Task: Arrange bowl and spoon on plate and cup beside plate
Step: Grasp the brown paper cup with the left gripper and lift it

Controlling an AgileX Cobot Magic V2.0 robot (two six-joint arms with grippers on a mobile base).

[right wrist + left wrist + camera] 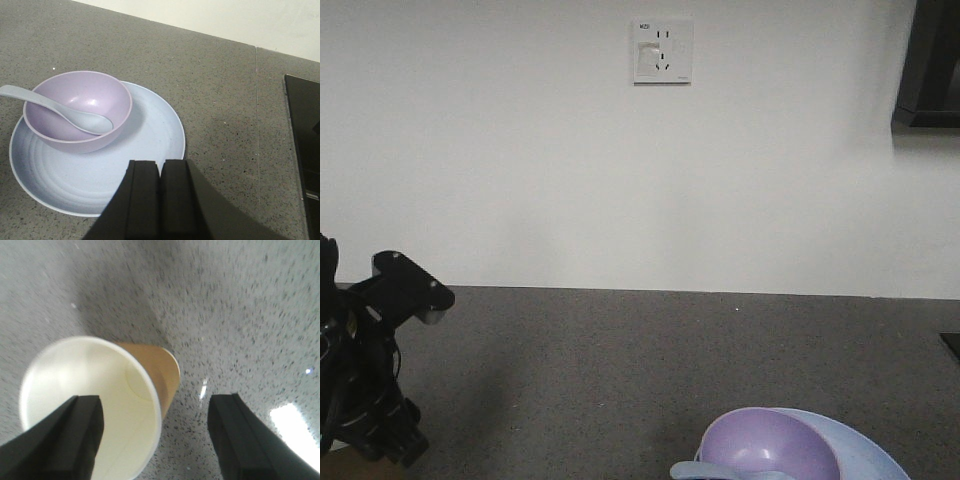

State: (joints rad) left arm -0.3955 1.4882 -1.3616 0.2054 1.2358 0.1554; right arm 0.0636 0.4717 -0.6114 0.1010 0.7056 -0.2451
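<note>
Left end effector (pixel 155 407), spread wide, is straddling the rim of the brown kraft paper cup (pixel 100 375) on the worktop (pixel 250 315), seemingly readying a grasp. Meanwhile, the right end effector (pixel 160 172), pinched empty, is hovering by the round pale blue plate (pixel 150 135) bearing the lavender plastic bowl (pixel 80 95) and pale blue spoon (pixel 75 116).

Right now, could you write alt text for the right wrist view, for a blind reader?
A lavender bowl with a pale blue spoon resting inside sits on a pale blue plate, on a speckled grey counter. The right gripper, shut and empty, shows at the bottom edge.
</note>
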